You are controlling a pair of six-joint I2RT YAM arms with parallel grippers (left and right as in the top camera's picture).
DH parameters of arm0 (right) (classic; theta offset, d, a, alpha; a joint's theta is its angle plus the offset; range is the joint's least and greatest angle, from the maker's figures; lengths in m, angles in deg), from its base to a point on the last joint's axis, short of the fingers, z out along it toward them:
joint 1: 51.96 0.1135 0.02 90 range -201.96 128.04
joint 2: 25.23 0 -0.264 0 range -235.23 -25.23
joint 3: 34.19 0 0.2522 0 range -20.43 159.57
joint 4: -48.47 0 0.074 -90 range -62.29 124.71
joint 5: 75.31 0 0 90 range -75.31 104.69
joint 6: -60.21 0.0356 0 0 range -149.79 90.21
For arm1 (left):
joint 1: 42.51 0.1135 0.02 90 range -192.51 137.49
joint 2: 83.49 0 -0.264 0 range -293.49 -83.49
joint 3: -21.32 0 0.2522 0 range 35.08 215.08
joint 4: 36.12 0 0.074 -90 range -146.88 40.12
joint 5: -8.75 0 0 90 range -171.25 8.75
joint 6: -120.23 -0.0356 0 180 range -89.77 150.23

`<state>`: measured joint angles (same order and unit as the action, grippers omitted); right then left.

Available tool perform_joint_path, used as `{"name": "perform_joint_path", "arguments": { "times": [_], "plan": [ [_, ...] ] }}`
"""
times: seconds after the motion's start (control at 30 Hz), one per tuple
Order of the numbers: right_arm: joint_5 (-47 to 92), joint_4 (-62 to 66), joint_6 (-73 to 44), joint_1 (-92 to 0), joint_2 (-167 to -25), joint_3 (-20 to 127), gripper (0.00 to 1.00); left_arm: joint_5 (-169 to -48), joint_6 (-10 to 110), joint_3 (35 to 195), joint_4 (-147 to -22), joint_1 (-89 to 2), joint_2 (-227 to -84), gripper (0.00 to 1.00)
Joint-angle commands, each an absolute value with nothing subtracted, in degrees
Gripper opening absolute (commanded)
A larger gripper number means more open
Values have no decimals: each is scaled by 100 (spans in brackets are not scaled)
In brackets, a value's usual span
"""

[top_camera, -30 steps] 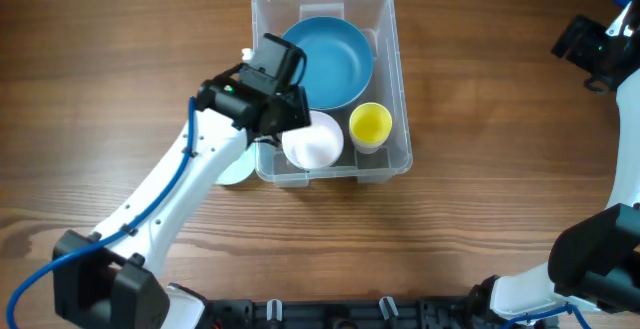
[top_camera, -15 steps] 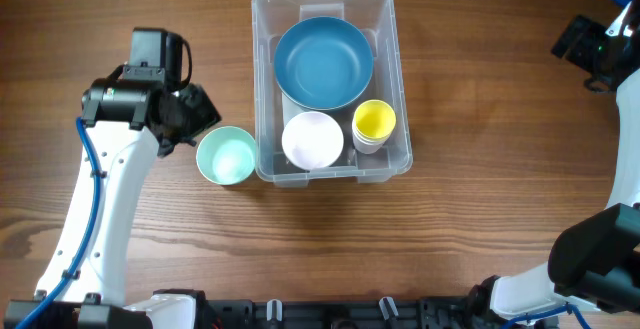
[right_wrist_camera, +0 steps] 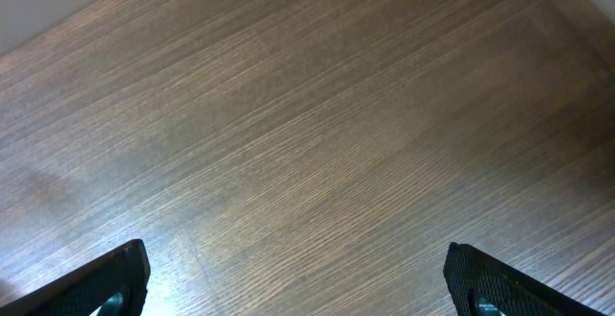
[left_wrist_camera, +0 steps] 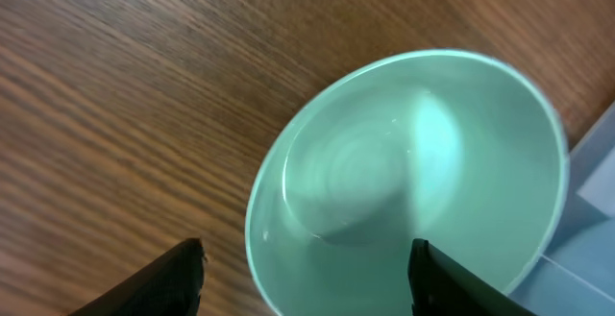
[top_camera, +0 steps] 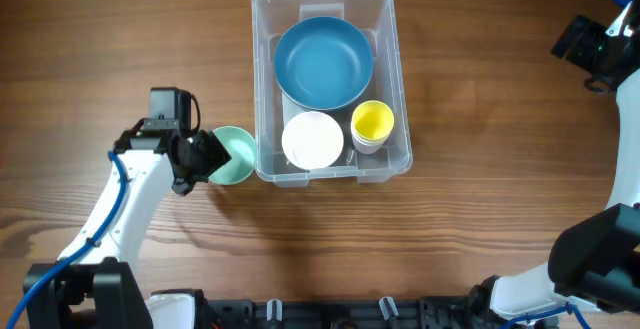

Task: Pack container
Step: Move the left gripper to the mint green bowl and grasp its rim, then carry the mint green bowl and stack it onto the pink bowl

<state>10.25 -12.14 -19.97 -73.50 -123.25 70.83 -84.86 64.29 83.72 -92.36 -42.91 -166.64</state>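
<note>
The clear container (top_camera: 397,79) stands on the wooden table and holds a blue bowl (top_camera: 322,61), a white bowl (top_camera: 312,140) and a yellow cup (top_camera: 372,124). A mint-green bowl (top_camera: 236,156) sits on the table against the container's left wall. My left gripper (top_camera: 199,157) is open and hangs over the mint bowl's left rim. In the left wrist view the mint bowl (left_wrist_camera: 413,182) lies between my open fingers (left_wrist_camera: 306,273), one outside the rim and one over the bowl. My right gripper (top_camera: 597,49) is open and empty at the far right; its wrist view (right_wrist_camera: 298,278) shows only bare table.
The container's corner (left_wrist_camera: 591,191) shows at the right edge of the left wrist view, right beside the mint bowl. The right arm's base (top_camera: 590,259) stands at the lower right.
My left arm pulled back out of the container, leaving the white bowl inside, swung left, then came down and right over the mint bowl's left rim. The right arm has not moved.
</note>
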Motion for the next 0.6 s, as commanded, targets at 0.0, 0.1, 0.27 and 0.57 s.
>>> {"name": "perform_joint_path", "arguments": {
  "times": [0.0, 0.1, 0.27, 0.57],
  "plan": [
    [1095, -1201, -1914, -7341, -12231, 7105, 100, -8657, 6659, 8095, -8906, -4260, -16715, 68],
    [1095, -1201, -1916, -7341, -12231, 7105, 100, -8657, 6716, 7985, -8764, -4260, -16808, 64],
    [1095, -1201, -1914, -7341, -12231, 7105, 100, -8681, 6716, 7830, -8576, -4260, -17121, 61],
    [1097, -1201, -1916, -7341, -12231, 7105, 100, -8652, 6655, 8261, -8506, -4201, -17073, 4]
  ]
}}
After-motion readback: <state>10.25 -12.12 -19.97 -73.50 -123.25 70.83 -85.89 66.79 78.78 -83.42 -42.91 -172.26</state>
